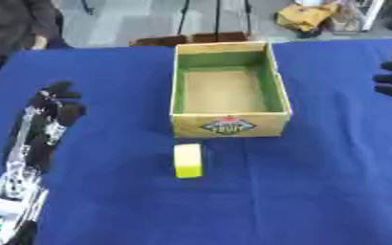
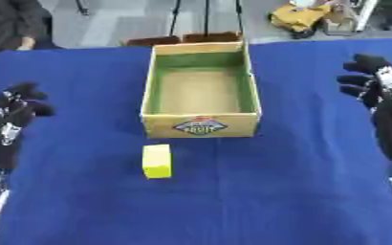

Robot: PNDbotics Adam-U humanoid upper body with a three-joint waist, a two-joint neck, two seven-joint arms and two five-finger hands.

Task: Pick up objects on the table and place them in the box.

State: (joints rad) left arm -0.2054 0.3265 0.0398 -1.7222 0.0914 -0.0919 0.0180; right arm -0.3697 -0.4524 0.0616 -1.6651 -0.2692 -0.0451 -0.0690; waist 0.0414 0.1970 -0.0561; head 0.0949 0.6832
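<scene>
While idle, left robot hand [image 1: 53, 107] lies open.

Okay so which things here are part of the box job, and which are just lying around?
Job: yellow block on the blue table; open, empty box; left hand; right hand.
Lying about: yellow bag on the floor beyond the table.

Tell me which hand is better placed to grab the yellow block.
Probably the left hand: the yellow block lies just left of the box's front centre, while the right hand sits farther off.
</scene>
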